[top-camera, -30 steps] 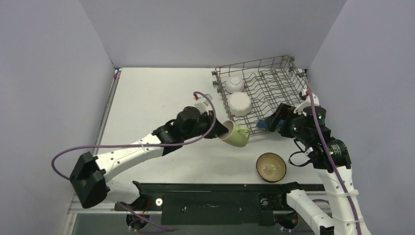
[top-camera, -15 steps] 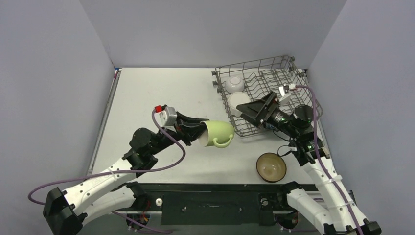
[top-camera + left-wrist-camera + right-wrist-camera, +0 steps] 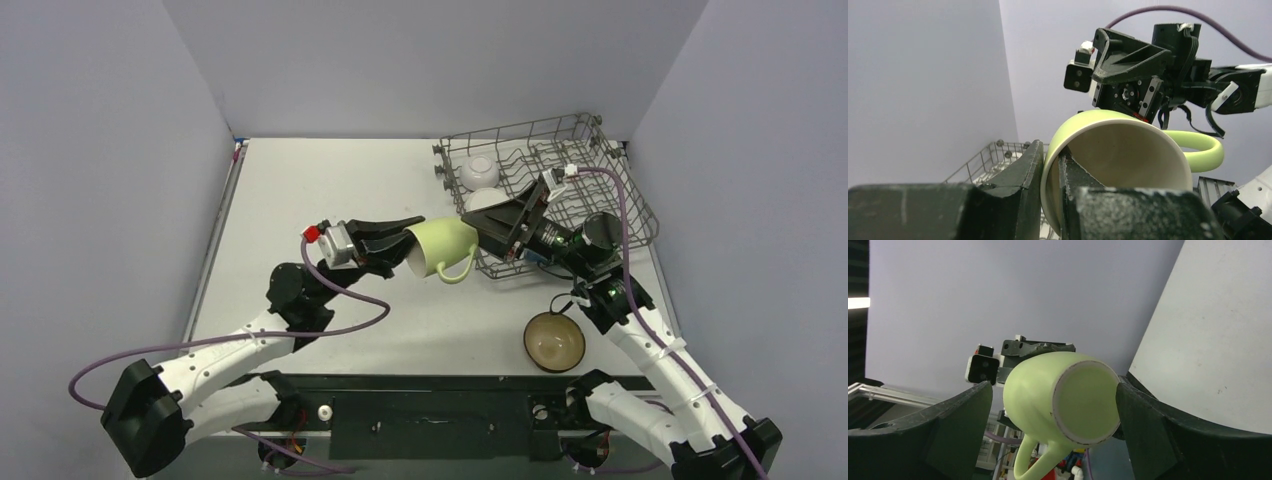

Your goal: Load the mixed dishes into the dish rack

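Left claw [image 3: 405, 240] clamps the mug [image 3: 447, 247] by its rim, one finger inside. Mug hangs mid-frame above the bench [image 3: 300, 180], long axis horizontal, base pointing frame-right into the wide-open right claw [image 3: 482, 232], nearer the rack [image 3: 600, 190].

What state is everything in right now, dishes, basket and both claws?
Grey wire dish rack: partly loaded.
Pale green mug: sideways in the air, held by its rim.
Left gripper: shut on the mug's rim.
Right gripper: open, astride the mug's base.
Small white bowl: in the rack.
White scalloped plate: in the rack, partly hidden.
Brown bowl with cream inside: upright on the table.
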You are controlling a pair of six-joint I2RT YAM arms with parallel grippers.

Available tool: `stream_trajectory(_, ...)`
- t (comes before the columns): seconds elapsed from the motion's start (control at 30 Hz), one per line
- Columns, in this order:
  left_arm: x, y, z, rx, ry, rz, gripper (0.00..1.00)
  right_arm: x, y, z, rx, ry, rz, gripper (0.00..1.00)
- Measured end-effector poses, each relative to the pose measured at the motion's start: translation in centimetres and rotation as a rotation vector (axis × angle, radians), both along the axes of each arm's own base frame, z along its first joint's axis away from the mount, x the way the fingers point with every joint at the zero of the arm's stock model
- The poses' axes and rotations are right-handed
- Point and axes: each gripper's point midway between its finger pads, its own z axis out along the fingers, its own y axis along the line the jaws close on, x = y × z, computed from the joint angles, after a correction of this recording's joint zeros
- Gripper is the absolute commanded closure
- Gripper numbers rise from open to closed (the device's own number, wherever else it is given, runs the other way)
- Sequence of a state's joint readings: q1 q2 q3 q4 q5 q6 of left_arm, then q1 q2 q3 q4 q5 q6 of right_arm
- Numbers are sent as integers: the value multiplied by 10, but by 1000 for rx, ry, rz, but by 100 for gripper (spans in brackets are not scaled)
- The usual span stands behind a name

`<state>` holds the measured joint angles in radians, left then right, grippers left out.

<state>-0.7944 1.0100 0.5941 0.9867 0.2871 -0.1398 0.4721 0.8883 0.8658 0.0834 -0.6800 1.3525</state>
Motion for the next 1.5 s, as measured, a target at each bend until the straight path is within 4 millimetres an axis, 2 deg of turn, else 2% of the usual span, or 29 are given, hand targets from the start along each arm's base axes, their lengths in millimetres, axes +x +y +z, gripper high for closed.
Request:
stream_trajectory(0.3,-3,9,26,-114,-93,-49,100,-1,1,29,117,-53,7,12)
stream_trajectory(0.5,-2,11,36,-174,-113,-78,100,0,1,38,148,-73,-10,14)
stream_trajectory(0.77,-5,3,45,-129,-153,-105,100,1,-1,40,74,-89,-48,14)
stream_trajectory(1.03,-14,-1,36,-7,-183,-101,100,-9,7,14,-63,-31,-4,14)
stream_trajectory(1.2,-15,-3,31,38,-195,-97,100,-12,7,9,-101,-11,8,14)
stream_trajectory(1.37,-16,-3,30,52,-202,-90,100,-15,10,8,-84,9,23,14)
stream_trajectory(1.5,-17,-4,35,19,-207,-105,100,-26,21,16,-3,23,81,14)
